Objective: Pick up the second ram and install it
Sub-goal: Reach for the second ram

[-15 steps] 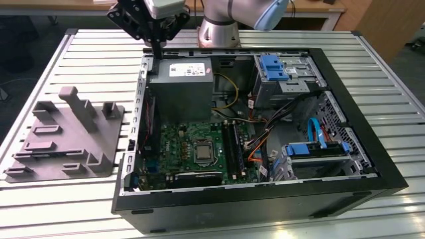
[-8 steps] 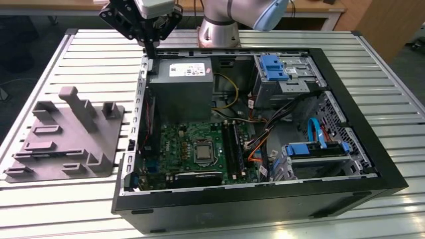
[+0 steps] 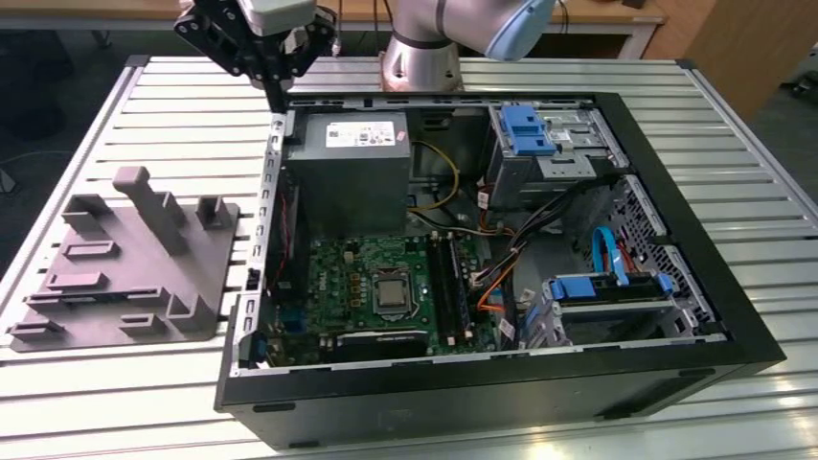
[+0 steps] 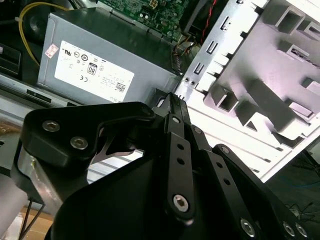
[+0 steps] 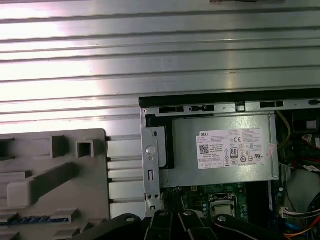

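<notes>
My arm [image 3: 422, 53] stands at the far side of the table [image 3: 729, 115], behind the open computer case [image 3: 691, 359]. From there I reach toward the exterior view's left and hold my gripper [image 3: 275, 94] up high, pointing down. Its tips hang over the far corner of the case on the exterior view's left, close above the rim.

In the second wrist view my gripper [image 4: 173, 100] has its fingers [image 4: 180, 150] pressed together into one thin point. Nothing is pinched between them.

The grey power supply [image 3: 348, 168] sits in the far part of the case, just beside my tips. Both wrist views look down on it [image 4: 100, 65] [image 5: 225, 150].

The grey fixture [image 3: 128, 278] with its upright posts lies flat on the table, on the exterior view's left of the case and near it. The first wrist view shows it [image 5: 50, 165] next to the case wall.

I cannot pick out the second ram for sure. On the green board [image 3: 345, 278], nearer than the power supply, two long dark strips [image 3: 447, 278] lie side by side, just to the exterior view's right of the square socket [image 3: 387, 290]. I cannot tell if either one is the second ram.
</notes>
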Controlling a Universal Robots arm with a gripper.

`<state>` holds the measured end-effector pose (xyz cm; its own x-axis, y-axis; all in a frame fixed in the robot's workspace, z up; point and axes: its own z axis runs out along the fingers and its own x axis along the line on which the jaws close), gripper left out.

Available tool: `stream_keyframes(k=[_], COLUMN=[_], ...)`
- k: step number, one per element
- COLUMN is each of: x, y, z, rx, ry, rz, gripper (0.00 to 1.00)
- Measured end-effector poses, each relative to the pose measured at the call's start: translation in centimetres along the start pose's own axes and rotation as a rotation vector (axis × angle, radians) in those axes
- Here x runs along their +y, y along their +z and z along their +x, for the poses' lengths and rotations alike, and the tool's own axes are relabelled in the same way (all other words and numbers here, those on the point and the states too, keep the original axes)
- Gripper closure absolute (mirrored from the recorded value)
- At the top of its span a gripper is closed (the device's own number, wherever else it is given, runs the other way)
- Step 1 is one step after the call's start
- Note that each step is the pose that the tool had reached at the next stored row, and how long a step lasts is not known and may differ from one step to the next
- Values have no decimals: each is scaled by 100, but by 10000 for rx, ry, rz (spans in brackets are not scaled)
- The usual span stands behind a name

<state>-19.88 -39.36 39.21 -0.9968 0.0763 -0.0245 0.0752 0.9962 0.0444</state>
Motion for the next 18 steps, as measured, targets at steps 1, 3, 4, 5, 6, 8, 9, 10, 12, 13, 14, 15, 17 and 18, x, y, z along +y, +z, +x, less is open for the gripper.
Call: stream_keyframes(k=[1,3,4,5,6,8,9,10,12,13,14,15,17,18], x=[1,1,2,1,1,0,-1,-1,-2,-3,-3,-4,-4,-4], y=[0,0,-1,-1,-1,-1,-1,-2,-2,-2,-2,-2,-3,-3], z=[16,49,65,83,100,134,153,171,210,230,251,270,311,334], rx=[0,0,1,1,0,0,0,1,1,1,0,0,1,1], ry=[0,-1,-1,-1,-1,-2,-1,-1,-1,0,-1,-1,-2,-1], rz=[0,0,0,0,0,0,0,0,1,0,0,0,0,1], gripper=[90,90,90,90,90,90,90,90,90,90,90,90,90,90])
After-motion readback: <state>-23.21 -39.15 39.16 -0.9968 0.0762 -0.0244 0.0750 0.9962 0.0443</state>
